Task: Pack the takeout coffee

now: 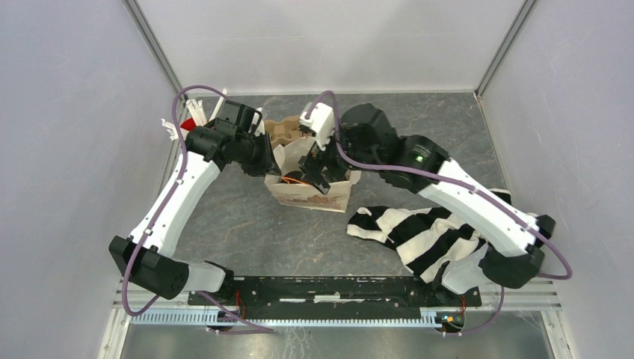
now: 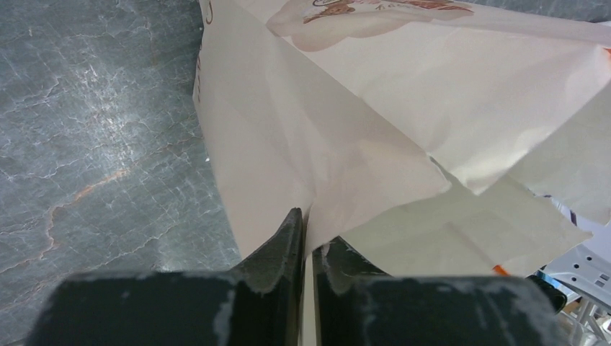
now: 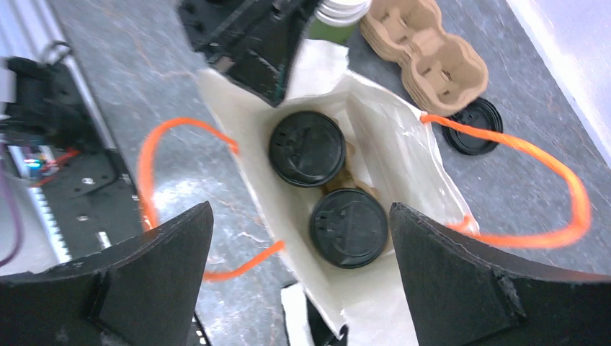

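Two lidded cups (image 3: 307, 148) stand upright inside the paper bag (image 3: 393, 144); the right gripper (image 3: 299, 216), jaws wide and empty, should lift straight out while the left gripper (image 2: 308, 216), pinched on the bag wall, steadies it.

Close up, white creased paper bag (image 2: 346, 130) with printed picture at top, its fold nipped between nearly touching fingers of black left pincer (image 2: 308, 218), grey marbled tabletop (image 2: 94, 130) at left

A dark grey table (image 1: 247, 224) with a pale-veined, stone-like top is enclosed by a plain pale back wall (image 1: 321, 37), left wall (image 1: 60, 149) and right wall (image 1: 576, 134), joined at the far corners by slim metal posts (image 1: 153, 45), edged in front by a ribbed metal rail (image 1: 336, 318), and evenly lit.
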`<state>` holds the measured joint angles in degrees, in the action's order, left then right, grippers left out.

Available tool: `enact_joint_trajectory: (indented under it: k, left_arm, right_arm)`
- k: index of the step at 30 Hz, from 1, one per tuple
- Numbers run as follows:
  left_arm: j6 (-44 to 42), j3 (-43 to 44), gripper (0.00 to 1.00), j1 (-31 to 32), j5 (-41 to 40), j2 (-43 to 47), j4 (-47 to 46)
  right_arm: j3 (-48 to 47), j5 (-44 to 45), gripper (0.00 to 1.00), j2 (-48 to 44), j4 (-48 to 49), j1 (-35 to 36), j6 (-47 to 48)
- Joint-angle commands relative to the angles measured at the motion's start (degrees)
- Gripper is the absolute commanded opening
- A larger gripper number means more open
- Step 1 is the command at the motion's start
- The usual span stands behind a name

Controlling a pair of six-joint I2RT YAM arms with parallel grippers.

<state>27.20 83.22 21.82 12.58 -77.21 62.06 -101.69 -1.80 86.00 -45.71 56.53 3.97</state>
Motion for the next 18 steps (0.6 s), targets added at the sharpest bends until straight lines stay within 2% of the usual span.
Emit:
enact_joint_trajectory:
  k: [1,4,10,13,18]
  left_arm:
    - [2.97,5.09,0.28,-0.23,-0.65,-0.18,2.31]
    - [2.62,7.32,0.43,-0.21,-3.01,-0.02,2.97]
    - [2.09,13.80,0.70,-0.27,-8.53,-0.11,4.64]
    - [0.59,18.47,0.78,-0.34,-12.09,-0.47,5.61]
    - [-2.22,26.24,0.83,-1.00,-22.14,-3.29,7.62]
  right_arm:
    - [-1.37,-5.65,0.98,-5.81,3.25,0.15,-3.88]
    - [-1.38,-3.57,0.98,-8.30,4.04,0.16,-6.13]
    - [-4.27,15.76,0.98,-11.86,1.68,-0.18,-5.20]
    - [-3.02,22.63,0.98,-14.26,3.10,-0.58,-4.45]
    - [1.33,30.47,0.98,-16.71,5.67,-1.36,-1.32]
